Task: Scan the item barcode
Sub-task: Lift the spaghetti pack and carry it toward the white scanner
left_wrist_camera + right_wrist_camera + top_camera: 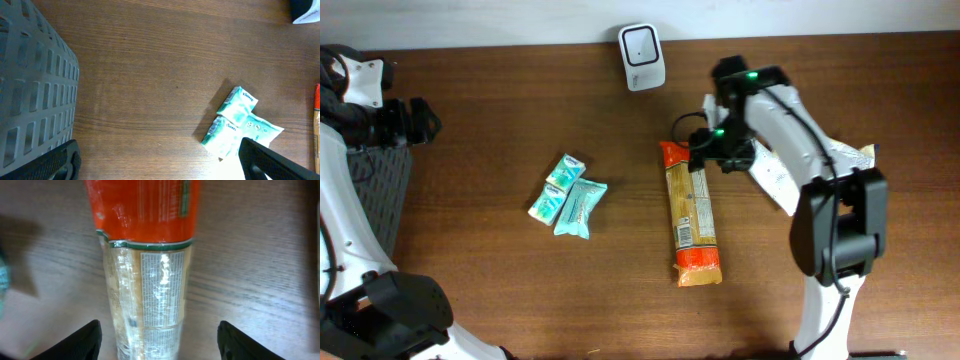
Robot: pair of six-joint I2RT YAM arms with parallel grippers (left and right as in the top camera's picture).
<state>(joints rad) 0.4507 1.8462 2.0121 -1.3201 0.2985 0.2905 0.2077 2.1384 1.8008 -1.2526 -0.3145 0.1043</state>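
Right tool (160, 332) above packet (145, 255) (jaws wide)

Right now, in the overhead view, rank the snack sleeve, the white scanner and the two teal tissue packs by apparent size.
1. Snack sleeve, clearly largest.
2. White scanner.
3. Left tissue pack and right tissue pack: alike, so unranked.

Both arms wear white shells broken by chunky black joint housings. On the right arm (790, 120), at three o'clock, two small green lights (752, 75) glow and a thin black cable (682, 124) loops beside them. The left arm (360, 82) sits at nine o'clock. The right gripper (159, 342) has black, rounded fingertips (82, 341).
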